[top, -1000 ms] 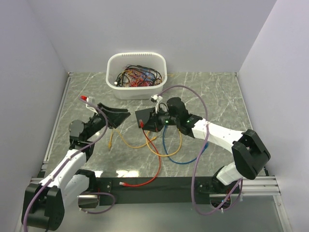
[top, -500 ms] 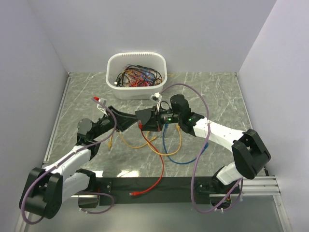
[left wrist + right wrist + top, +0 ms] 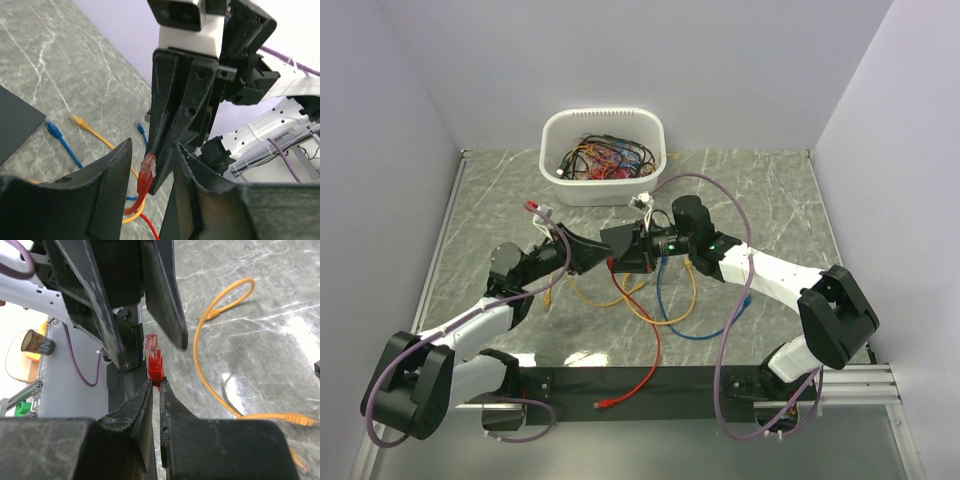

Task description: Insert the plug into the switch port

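Note:
My right gripper [image 3: 614, 258] [image 3: 155, 385] is shut on the red boot of the red plug [image 3: 154, 362], held above the table with its clear tip pointing towards the left arm. My left gripper [image 3: 588, 250] [image 3: 150, 167] is open, and the red plug [image 3: 146, 170] sits between its two fingers [image 3: 107, 190] without touching them. A flat black slab, apparently the switch [image 3: 15, 125], lies on the table at the left edge of the left wrist view. No port shows. In the top view I cannot tell it from the black fingers.
The red cable [image 3: 650, 345] trails to its other plug [image 3: 605, 402] on the black front rail [image 3: 680, 380]. Yellow [image 3: 620, 295] and blue [image 3: 695, 330] cables lie loose below the grippers. A white tub [image 3: 603, 190] of cables stands at the back.
My left arm has swung right until its open fingers flank the plug held by the right gripper. The right gripper has barely moved. The red cable's free end has slid right along the rail.

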Robot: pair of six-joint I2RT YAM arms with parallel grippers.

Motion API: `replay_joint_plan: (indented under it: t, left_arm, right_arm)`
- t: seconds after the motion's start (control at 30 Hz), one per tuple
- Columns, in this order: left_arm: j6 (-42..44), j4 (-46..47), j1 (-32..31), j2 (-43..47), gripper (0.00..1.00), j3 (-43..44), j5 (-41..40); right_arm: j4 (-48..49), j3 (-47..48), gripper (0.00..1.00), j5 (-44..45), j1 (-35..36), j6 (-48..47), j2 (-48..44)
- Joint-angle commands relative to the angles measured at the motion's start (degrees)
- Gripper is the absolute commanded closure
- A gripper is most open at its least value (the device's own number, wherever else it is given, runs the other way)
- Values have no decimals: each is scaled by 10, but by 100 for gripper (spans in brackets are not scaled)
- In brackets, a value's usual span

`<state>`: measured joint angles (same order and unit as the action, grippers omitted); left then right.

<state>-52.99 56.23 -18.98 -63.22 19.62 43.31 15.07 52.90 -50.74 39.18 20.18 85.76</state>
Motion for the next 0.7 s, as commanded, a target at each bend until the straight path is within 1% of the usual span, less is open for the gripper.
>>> replay_joint_plan:
  t: [0.0,0.07,0.17,0.23,0.27,0.33,0.37,0.4,0.47,0.53,0.57,0.6,0.63,0.67]
  left_arm:
    - [26,6,-13,-3,57,23,2]
    - [32,-2,-18,-4,58,24,-2]
    - [35,-4,-22,-6,65,27,-1]
    - [36,-7,-24,-7,73,29,-2]
    - [37,-9,-25,-7,80,31,-4]
    - [39,-19,-26,-7,87,34,-8]
    - [40,-22,-27,-6,94,36,-11]
    - [41,-23,-28,-6,98,37,-13]
    - [41,-47,-29,-5,99,44,-23]
    - [49,-95,-29,-4,100,56,-60]
    - [50,-143,-30,-4,99,66,-75]
    - [47,-164,-30,-2,100,70,-109]
    - [45,-182,-30,-2,100,74,-124]
    - [40,-213,-30,-1,100,80,-136]
  right_arm:
    - [33,17,100,-20,-5,9,3]
    - [32,16,100,-21,-4,9,2]
    - [31,15,100,-20,-5,8,2]
    - [32,14,100,-23,-7,8,4]
    - [32,13,100,-23,-8,8,4]
    - [32,11,100,-21,-9,8,2]
    - [32,9,100,-20,-9,8,3]
    - [31,8,100,-18,-9,6,-1]
    - [20,11,100,-12,-12,2,-2]
    - [-11,17,100,0,-12,-12,-5]
    - [-27,29,96,26,-13,-18,-8]
    - [-43,35,88,47,-13,-31,-11]
    - [-74,42,81,65,-13,-36,-15]
    - [-88,54,70,106,-12,-39,-16]
